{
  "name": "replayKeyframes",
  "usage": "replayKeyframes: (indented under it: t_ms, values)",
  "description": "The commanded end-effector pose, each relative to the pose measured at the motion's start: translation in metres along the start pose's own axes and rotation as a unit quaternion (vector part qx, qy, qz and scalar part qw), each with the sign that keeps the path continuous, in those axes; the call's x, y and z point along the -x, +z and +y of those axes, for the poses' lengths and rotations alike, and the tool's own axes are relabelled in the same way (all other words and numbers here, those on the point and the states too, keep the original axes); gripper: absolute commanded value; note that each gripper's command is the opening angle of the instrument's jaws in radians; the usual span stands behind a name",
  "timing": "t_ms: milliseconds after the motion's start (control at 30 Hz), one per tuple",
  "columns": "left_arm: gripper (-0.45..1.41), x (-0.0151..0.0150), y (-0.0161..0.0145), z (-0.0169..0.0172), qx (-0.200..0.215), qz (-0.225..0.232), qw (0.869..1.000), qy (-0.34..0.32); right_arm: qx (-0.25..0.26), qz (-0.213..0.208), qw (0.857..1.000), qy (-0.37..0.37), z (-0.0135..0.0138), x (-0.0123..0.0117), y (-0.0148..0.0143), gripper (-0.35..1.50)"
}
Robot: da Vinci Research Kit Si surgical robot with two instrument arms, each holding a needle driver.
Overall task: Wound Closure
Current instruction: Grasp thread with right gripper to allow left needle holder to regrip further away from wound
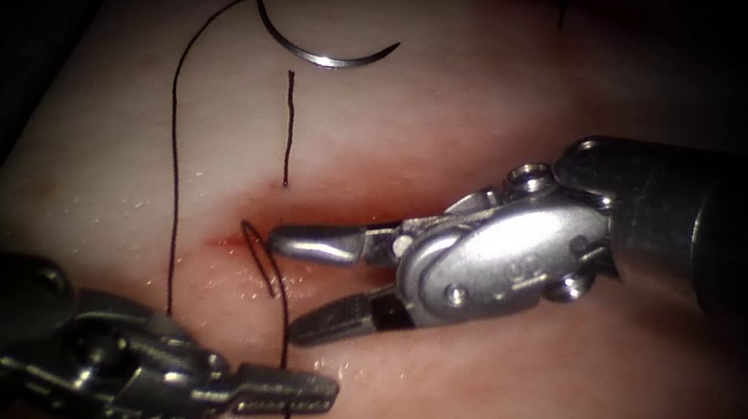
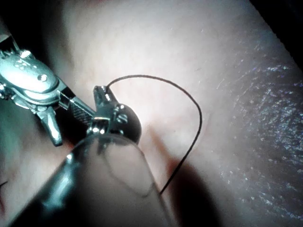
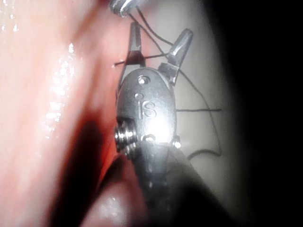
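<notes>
The curved needle [image 1: 324, 54] lies free on the tissue [image 1: 515, 91], above the cut [image 1: 232, 242], held by neither tool and not in the tissue. Its thread [image 1: 175, 176] runs from the needle's left end down the tissue's left part. My right tool [image 1: 296, 283] stands open over the cut with a loop of thread [image 1: 260, 256] between its jaws, holding nothing; its open jaws [image 3: 158, 45] straddle thread [image 3: 147, 57] there too. My left tool [image 1: 287, 395] is shut on the thread below the cut, and thread [image 2: 189, 101] arcs away from its tip [image 2: 102, 94].
A short dark thread tail [image 1: 288, 129] stands up from the tissue just above the cut. Red fluid [image 1: 362, 223] wets the cut's edges. The right tool's body [image 2: 33, 85] sits close beside the left tool's tip.
</notes>
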Motion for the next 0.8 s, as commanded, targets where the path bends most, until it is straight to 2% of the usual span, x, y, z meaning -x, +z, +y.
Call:
replayKeyframes:
  t_ms: [33,67,133,167,200,233,267,467,700,733,767,800]
  values:
    - [-0.45,0.0003,0.0007,0.0,0.0,0.001,1.0,0.001,-0.003,0.006,1.0,-0.002,0.0002,0.0005,0.0011,1.11]
    - [-0.45,0.0003,0.0006,0.0,0.0,0.001,1.0,0.001,-0.007,0.014,1.0,-0.003,0.0001,0.0006,0.0013,1.06]
    - [-0.45,0.0003,0.0005,0.0,0.0,0.001,1.0,0.001,-0.019,0.018,1.0,-0.005,0.0,0.0008,0.0015,0.82]
    - [-0.45,0.0003,0.0005,0.0,0.0,0.001,1.0,0.001,-0.019,0.018,1.0,-0.005,0.0,0.0008,0.0015,0.82]
    - [-0.45,0.0003,0.0004,0.0,0.001,0.001,1.0,0.001,-0.035,0.017,0.999,-0.007,-0.0002,0.001,0.0016,0.46]
    - [-0.45,0.0003,0.0004,0.0,-0.001,0.001,1.0,0.001,-0.054,0.022,0.998,-0.01,-0.0007,0.0014,0.002,-0.16]
    - [-0.45,0.0004,0.0003,0.0,-0.001,0.001,1.0,0.0,-0.054,0.027,0.998,-0.014,-0.0011,0.0018,0.0022,-0.35]
    - [-0.45,0.0003,0.0001,0.0,0.0,0.001,1.0,0.001,-0.067,0.058,0.996,0.0,-0.0023,0.0035,0.0025,-0.35]
    - [-0.45,0.0005,-0.0006,0.0001,-0.002,0.002,1.0,0.001,-0.067,0.06,0.996,0.012,-0.001,0.0032,0.0014,-0.35]
    - [-0.45,0.0006,-0.0007,0.0001,-0.003,0.003,1.0,0.001,-0.061,0.051,0.997,0.015,-0.0003,0.0031,0.0012,0.1]
    - [-0.45,0.0006,-0.0007,0.0001,-0.003,0.003,1.0,0.001,-0.061,0.051,0.997,0.015,-0.0003,0.0031,0.0012,0.1]
    - [-0.45,0.0006,-0.0008,0.0001,-0.003,0.003,1.0,0.001,-0.051,0.049,0.997,0.018,-0.0001,0.003,0.0012,0.51]
